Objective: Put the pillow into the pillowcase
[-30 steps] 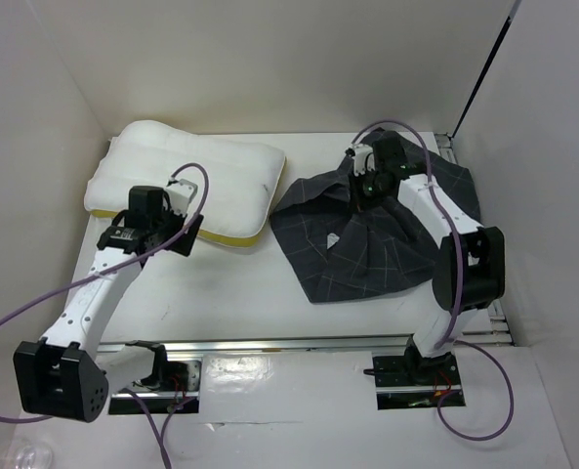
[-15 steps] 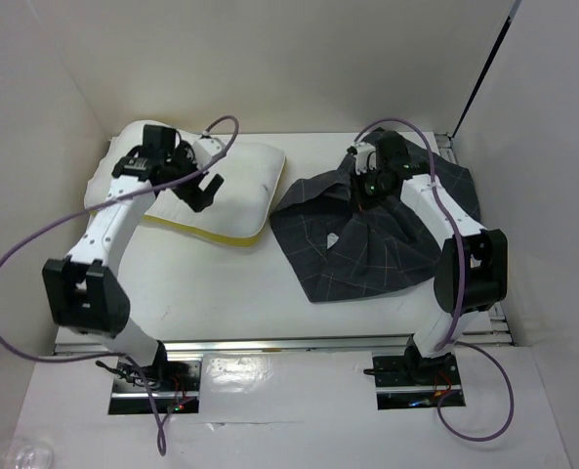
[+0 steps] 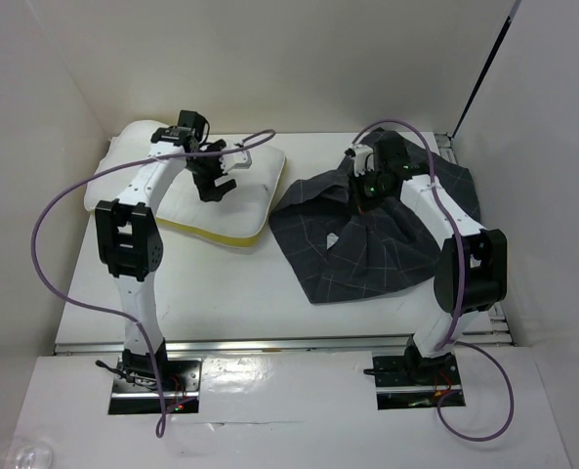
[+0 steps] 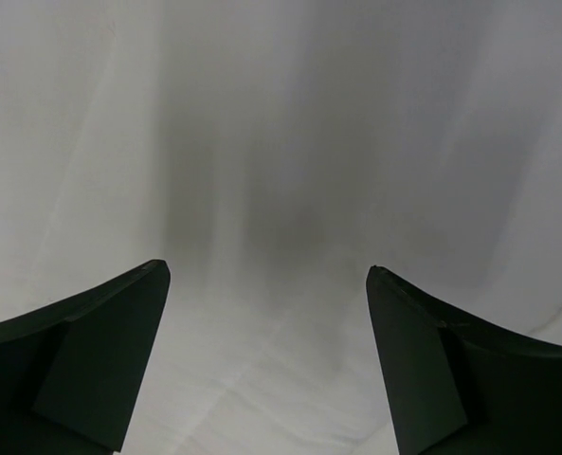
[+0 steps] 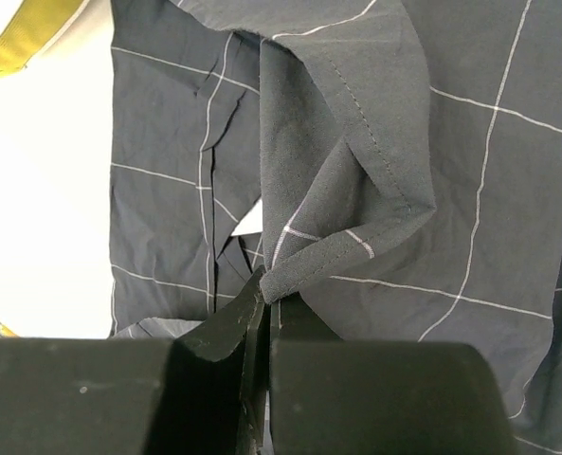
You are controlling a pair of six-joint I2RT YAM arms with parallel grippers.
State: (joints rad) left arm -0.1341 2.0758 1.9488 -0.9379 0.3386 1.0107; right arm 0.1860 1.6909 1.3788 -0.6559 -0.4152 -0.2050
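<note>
Barely under way. Pinches a hem fold of the pillowcase [image 3: 367, 249] in clenched right jaws at the bench's [image 3: 221, 283] far right. Hovers over the pillow [image 3: 255, 200], lying wholly outside just beside it, left jaws spread wide, grasping nothing. Leaves opening and stuffing undone.

A: Overhead, how's the light?
B: Bright, even, from above. The white table [image 3: 221, 283] nearly washes out, and glare streaks the glossy strip [image 3: 240, 363] far behind the left pincer [image 3: 216, 184].
A: And that pincer's own camera?
B: Beyond its tips it's all soft, featureless white, with a broad grey shadow straight ahead of the gap.
A: The right pincer [image 5: 266, 294]?
B: The pillowcase [image 5: 404, 142] ahead is sharp. Its 2 fingers [image 5: 214, 379] are dark and blurred, and up-left of them the picture burns out.
</note>
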